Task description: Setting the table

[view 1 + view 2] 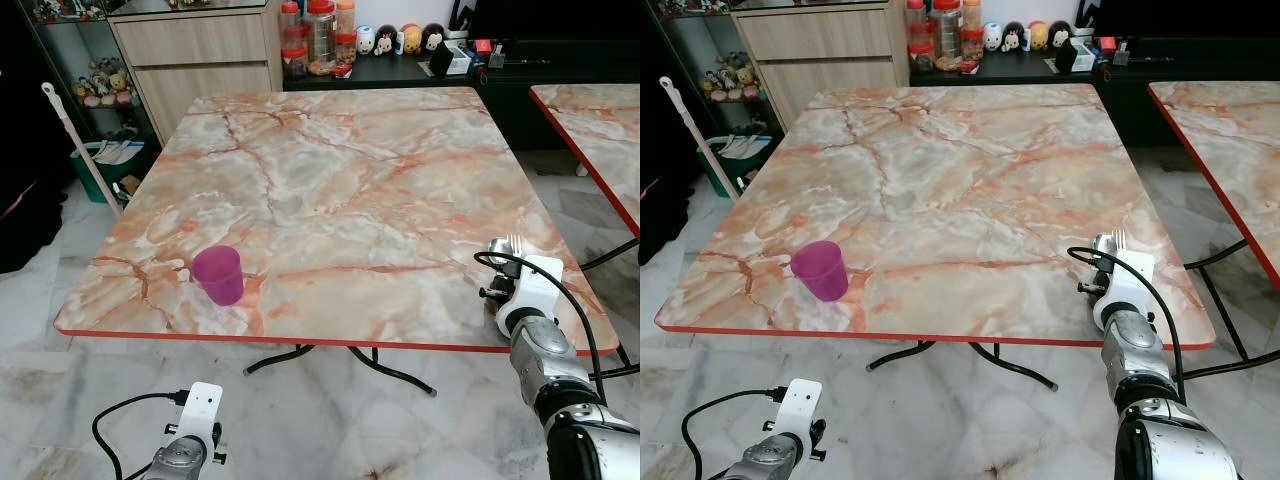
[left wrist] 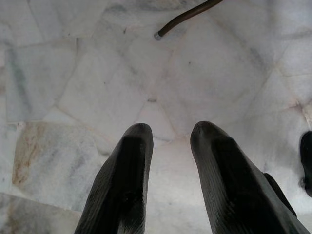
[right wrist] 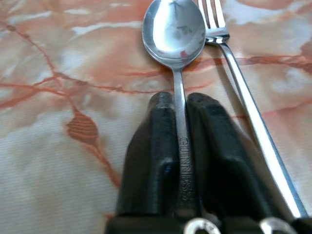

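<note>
A purple plastic cup (image 1: pixel 218 274) stands upright near the front left corner of the marble table (image 1: pixel 330 170). My right gripper (image 3: pixel 180 100) is low over the table's front right edge, shut on the handle of a steel spoon (image 3: pixel 174 31) whose bowl points away from me. A steel fork (image 3: pixel 214 19) lies alongside the spoon, its handle running past the outside of one finger; its tines (image 1: pixel 514 243) show above the wrist. My left gripper (image 2: pixel 168 134) hangs below table height over the marble floor, open with nothing between its fingers.
A second marble table (image 1: pixel 590 110) stands close on the right. Behind are a wooden cabinet (image 1: pixel 200 50), jars (image 1: pixel 320 35) and small figures on a dark counter. A broom handle (image 1: pixel 80 150) leans at the left. Curved metal table legs (image 1: pixel 340 360) sit under the front edge.
</note>
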You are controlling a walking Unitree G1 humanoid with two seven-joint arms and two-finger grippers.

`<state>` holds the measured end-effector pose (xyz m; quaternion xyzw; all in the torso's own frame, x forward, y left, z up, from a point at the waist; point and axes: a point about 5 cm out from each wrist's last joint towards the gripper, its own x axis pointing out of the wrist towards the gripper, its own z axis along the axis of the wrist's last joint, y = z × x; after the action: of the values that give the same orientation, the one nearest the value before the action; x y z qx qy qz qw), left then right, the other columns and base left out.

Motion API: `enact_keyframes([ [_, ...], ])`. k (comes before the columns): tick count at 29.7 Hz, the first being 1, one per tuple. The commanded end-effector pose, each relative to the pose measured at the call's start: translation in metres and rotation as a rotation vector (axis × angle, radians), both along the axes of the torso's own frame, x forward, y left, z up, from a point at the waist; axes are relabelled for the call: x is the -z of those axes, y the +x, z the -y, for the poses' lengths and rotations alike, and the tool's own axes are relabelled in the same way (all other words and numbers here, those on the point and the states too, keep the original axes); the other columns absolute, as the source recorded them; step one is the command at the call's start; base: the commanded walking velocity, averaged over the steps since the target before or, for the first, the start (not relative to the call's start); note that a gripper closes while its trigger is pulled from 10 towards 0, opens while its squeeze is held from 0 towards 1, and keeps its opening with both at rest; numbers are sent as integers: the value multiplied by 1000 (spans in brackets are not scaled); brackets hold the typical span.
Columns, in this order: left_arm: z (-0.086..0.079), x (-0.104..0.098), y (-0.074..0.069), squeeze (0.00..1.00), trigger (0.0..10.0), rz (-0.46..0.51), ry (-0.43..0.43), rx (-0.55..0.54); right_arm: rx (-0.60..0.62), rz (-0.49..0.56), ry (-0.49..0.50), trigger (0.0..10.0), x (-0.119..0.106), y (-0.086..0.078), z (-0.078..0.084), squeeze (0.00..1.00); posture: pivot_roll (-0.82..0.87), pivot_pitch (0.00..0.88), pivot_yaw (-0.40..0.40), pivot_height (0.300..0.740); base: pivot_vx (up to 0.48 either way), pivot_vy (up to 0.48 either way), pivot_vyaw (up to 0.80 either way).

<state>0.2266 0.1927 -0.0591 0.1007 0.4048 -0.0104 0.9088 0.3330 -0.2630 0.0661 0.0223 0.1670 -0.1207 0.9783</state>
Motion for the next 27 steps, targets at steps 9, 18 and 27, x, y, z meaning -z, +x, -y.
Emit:
enact_keyframes([
  [9, -5, 1, -3, 0, 10000, -15, 31, 12, -76, 155, -38, 0, -28, 17, -11, 0, -67, 49, 57, 740, 0, 0, 0],
  [18, -5, 1, -3, 0, 10000, -1, 45, 11, -225, 326, -185, 10000, -63, 33, -34, 0, -70, 30, 53, 740, 0, -36, 0],
  [27, -5, 2, -4, 0, 10000, -3, 50, 12, -245, 376, -247, 10000, -78, 37, -35, 0, -76, 14, 52, 740, 0, -373, 133],
])
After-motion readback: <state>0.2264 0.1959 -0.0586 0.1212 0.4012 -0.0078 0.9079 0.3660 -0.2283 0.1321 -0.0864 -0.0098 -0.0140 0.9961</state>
